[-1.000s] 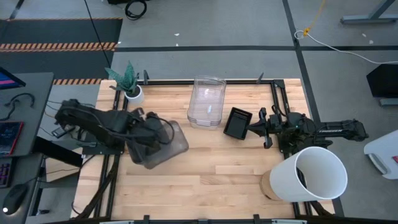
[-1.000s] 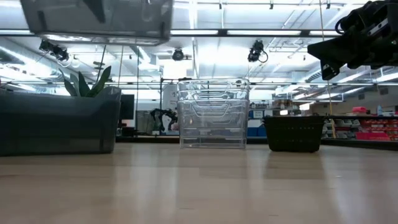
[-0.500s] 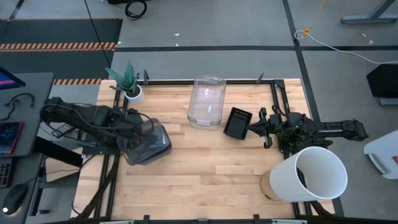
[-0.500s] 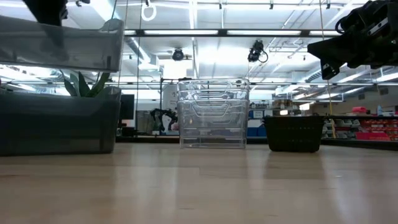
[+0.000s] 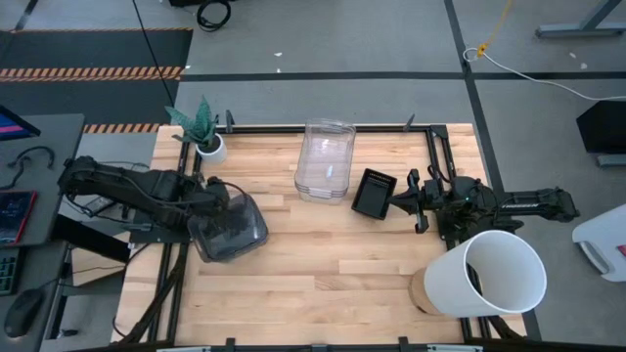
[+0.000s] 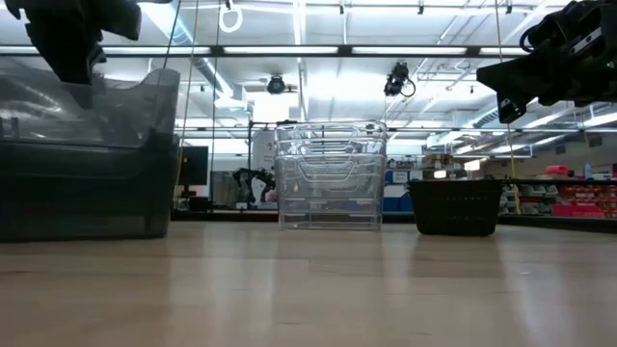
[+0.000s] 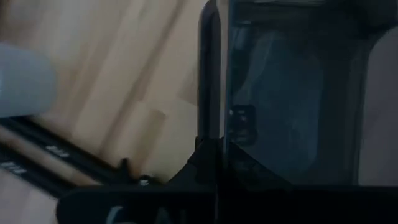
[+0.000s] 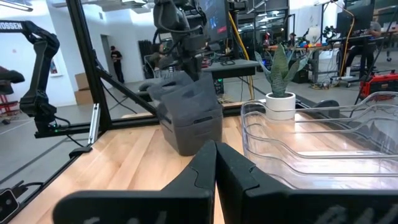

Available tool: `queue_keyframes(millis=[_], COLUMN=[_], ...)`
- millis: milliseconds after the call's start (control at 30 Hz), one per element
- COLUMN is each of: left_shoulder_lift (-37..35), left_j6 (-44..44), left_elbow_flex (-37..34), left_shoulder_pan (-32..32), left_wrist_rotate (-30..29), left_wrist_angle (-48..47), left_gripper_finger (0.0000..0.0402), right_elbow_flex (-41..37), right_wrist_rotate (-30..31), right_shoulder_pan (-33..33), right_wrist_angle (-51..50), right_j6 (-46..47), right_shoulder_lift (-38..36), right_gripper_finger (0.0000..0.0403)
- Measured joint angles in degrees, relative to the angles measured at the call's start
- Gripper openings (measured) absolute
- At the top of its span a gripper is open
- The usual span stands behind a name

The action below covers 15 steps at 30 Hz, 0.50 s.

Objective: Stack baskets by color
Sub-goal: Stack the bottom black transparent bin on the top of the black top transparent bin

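Your wooden table [image 5: 323,264] carries: clear baskets [image 5: 326,161], black basket [image 5: 374,194], grey baskets [image 5: 231,228], plant pot [image 5: 209,149], white bucket [image 5: 489,276].

On the wooden worktop [image 5: 323,274], my left tool [image 5: 217,203] holds a smoky grey plastic basket [image 5: 233,228], seemingly nested in another. Clear transparent stacked baskets [image 5: 326,161] sit centre-rear, a black perforated basket [image 5: 373,194] right of them before my right tool [image 5: 403,202].

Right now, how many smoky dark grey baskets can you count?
2 clearly seen: one smoky grey basket gripped by the left pincer, lowered into another grey basket at the table's left. A third may be nested, hidden inside.
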Motion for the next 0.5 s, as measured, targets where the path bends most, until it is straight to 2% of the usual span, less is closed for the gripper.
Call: queue_keyframes(millis=[167, 367, 500], left_shoulder_lift=[0.00, 0.00, 0.71], left_j6=[-0.77, -6.46, -6.88], left_elbow_flex=[-1.03, -1.03, -1.03], left_shoulder_pan=[1.29, 1.27, 1.27], left_wrist_rotate=[5.12, 2.06, 1.95], left_wrist_angle=[2.66, 4.66, 5.41], left_gripper_finger=[0.0006, 0.0031, 0.0054], right_elbow_flex=[0.00, 0.00, 0.00], right_wrist_rotate=[0.00, -0.02, -0.01], right_shoulder_pan=[0.00, -0.02, -0.01], right_wrist_angle=[0.00, 0.00, -0.01], right_j6=[0.01, 0.00, 0.00], right_shoulder_lift=[0.00, 0.00, 0.00], right_gripper_finger=[0.0012, 0.0012, 0.0012])
